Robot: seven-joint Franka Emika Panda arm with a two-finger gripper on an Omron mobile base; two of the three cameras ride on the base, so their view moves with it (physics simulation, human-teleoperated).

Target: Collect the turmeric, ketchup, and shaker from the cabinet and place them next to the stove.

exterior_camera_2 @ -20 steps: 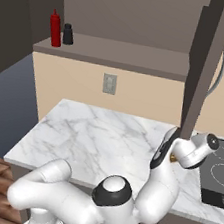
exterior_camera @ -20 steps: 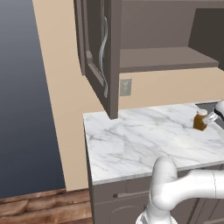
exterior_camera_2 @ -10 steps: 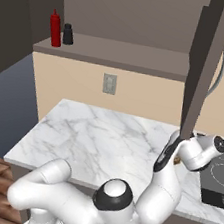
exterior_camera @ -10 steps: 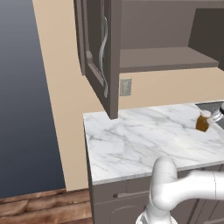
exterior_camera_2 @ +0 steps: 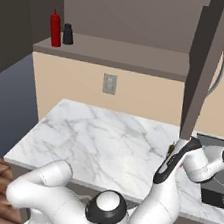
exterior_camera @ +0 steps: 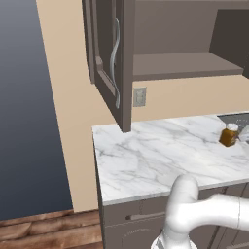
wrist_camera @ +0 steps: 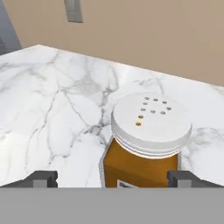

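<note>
Turmeric jar (wrist_camera: 146, 144) now stands upright on the marble counter (exterior_camera: 160, 155), at the 3 o'clock edge of the left base view, just beside the stove (exterior_camera_2: 217, 169). A second ago the hand still covered it; the hand has not yet lifted clear. Gripper (wrist_camera: 113, 179) is beside the jar, fingers (wrist_camera: 41, 178) spread wide either side, holding nothing. Judged: first item delivered. Ketchup (exterior_camera_2: 55, 28) and dark shaker (exterior_camera_2: 68, 34) remain on the cabinet (exterior_camera: 189, 63) shelf.
</note>
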